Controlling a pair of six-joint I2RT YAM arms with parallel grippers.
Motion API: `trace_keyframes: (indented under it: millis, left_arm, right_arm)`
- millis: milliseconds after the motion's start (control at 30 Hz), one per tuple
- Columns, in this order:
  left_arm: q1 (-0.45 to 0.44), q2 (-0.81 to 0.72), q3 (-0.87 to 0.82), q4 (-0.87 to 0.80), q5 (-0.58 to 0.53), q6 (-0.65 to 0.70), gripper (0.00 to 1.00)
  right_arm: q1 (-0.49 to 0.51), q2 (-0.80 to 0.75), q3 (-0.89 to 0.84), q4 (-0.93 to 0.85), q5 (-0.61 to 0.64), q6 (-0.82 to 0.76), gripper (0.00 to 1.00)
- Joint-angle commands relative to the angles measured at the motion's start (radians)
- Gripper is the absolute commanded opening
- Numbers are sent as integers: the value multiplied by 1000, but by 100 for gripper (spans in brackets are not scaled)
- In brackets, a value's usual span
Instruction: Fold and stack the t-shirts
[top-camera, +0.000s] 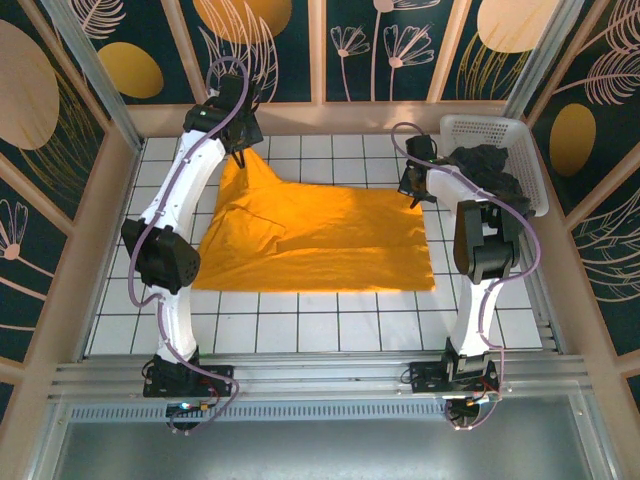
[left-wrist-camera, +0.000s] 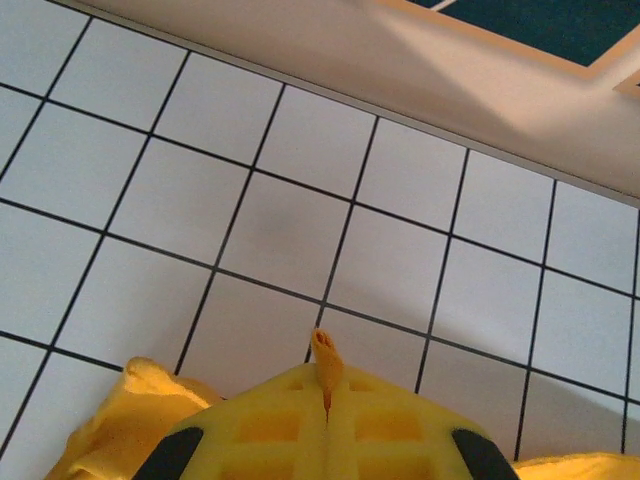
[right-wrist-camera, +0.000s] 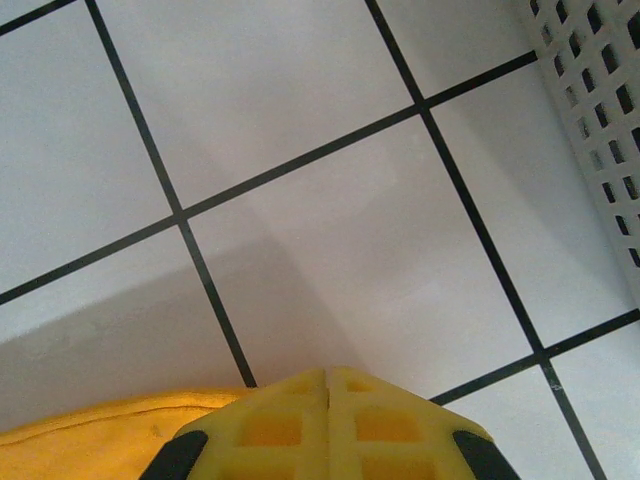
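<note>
Top external: fixed high behind the arm bases (top-camera: 190, 380), angled down and forward, wide enough for the whole tiled table (top-camera: 350, 330). Left wrist: close above the far tiles by the back wall (left-wrist-camera: 450, 90), looking down past the left gripper (left-wrist-camera: 326, 380). Right wrist: nearer still, skewed, past the right gripper (right-wrist-camera: 329, 375), basket (right-wrist-camera: 600, 120) on its right edge. Shared by all three: orange shirt (top-camera: 320, 240), likely its far edge in both wrist views.

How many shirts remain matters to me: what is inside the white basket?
A crumpled dark grey t-shirt lies heaped in the white basket. Anything beneath that heap is covered, so a second shirt cannot be ruled out.
</note>
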Motion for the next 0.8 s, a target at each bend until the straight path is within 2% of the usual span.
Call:
trace_keyframes:
  millis: [0,167,267,433,667,767]
  left_arm:
    - [0,-16,-37,3,-48,34,0]
    - [0,6,-147,22,-53,32,0]
    - [-1,-37,-275,54,-44,-1,0]
    - [-1,-222,-561,102,-43,-85,0]
    - [-1,-567,-936,128,-77,-262,0]
    - [0,-677,-1065,133,-58,-320,0]
  right_arm:
    - [5,-38,7,-14,-2,22,0]
    - [10,-61,-12,-9,-32,18,0]
    - [16,-107,-57,18,-69,10,0]
    - [29,-204,-158,29,-89,13,0]
    - [38,-365,-323,-8,-32,45,0]
    - [37,-433,-392,-30,-23,60,0]
